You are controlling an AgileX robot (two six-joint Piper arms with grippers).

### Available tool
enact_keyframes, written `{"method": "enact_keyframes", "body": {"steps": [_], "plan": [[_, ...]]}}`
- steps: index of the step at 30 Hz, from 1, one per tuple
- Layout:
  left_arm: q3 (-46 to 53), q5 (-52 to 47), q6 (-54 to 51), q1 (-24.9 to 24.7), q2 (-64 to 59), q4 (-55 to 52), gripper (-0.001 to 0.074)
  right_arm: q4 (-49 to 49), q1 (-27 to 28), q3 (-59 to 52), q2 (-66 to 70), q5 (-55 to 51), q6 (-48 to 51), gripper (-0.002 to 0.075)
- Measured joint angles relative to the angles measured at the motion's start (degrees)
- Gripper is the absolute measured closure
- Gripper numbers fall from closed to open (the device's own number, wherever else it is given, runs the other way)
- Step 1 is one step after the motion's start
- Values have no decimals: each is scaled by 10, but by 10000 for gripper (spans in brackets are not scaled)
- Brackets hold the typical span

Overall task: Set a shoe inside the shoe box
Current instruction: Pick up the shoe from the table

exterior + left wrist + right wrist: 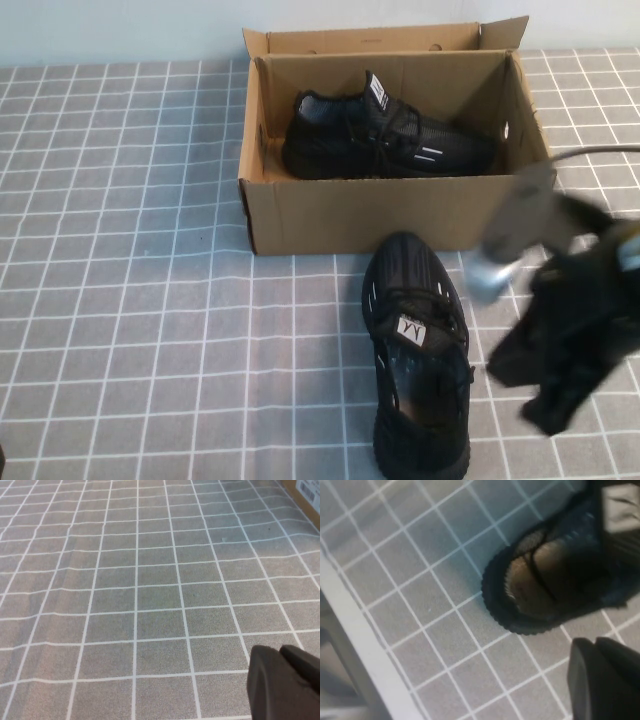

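Black shoe flat on tabletop at near edge, toe toward shoe box holding its mate at far edge; right end effector closed, empty, beside heel; left end effector closed over bare left side.

The shoe box stands on the worktop at the far middle, its open top facing up. One sneaker lies inside it on its sole, toe toward the robot's right. The shoe rests on the worktop just in front of the box's near wall, toe toward the box and heel toward the robot. The right gripper hangs to the right of that shoe, near its heel, jaws closed. The left gripper hangs above bare worktop well to the left, jaws closed.
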State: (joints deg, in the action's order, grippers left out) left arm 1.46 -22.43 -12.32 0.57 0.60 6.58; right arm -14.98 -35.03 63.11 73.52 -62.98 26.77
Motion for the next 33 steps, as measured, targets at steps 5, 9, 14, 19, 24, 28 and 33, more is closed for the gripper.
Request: {"method": "enact_keyframes", "body": {"steps": [5, 9, 14, 19, 24, 28, 33], "plan": [[0, 0, 0, 0, 0, 0, 735, 54, -66, 53, 72, -3, 13, 634], [0, 0, 0, 0, 0, 0, 735, 70, -71, 83, 111, 17, 43, 431], [0, 0, 0, 0, 0, 0, 735, 104, -71, 87, 149, 80, 60, 267], [0, 0, 0, 0, 0, 0, 735, 116, -71, 91, 186, 96, 64, 242], [0, 0, 0, 0, 0, 0, 735, 133, -71, 91, 209, 115, 65, 239], [0, 0, 0, 0, 0, 0, 735, 150, -70, 92, 223, 127, 64, 238], [0, 0, 0, 0, 0, 0, 735, 162, -57, 92, 235, 144, 64, 242]]}}
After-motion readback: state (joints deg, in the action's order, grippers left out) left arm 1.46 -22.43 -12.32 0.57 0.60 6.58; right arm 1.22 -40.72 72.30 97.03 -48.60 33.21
